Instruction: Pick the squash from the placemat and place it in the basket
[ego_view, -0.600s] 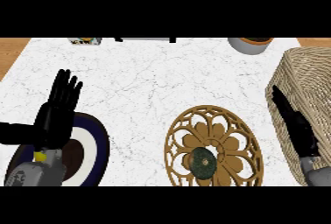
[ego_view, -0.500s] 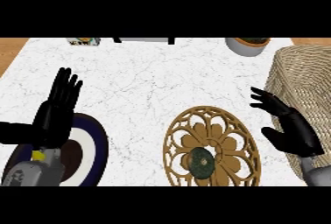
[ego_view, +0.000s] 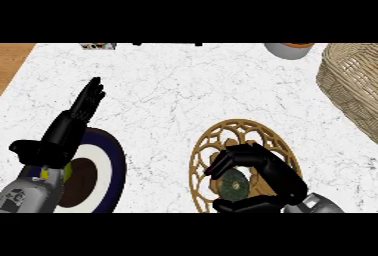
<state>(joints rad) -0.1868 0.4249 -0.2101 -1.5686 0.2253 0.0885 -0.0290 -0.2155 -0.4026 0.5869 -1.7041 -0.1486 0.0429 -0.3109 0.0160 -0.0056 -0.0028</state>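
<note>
White marble counter (ego_view: 192, 85), wooden edge (ego_view: 13, 60)

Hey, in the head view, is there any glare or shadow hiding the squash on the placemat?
Head view: no glare; light is even on the counter. The squash shows dark green, partly hidden by the right hand curled round it, not by shadow, on the placemat.

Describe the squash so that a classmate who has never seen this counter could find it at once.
Start at the round, openwork wooden placemat near the marble counter's front right. The squash sits at its middle, with the right hand curled around it. It is the only small, dark green, round thing there.
</note>
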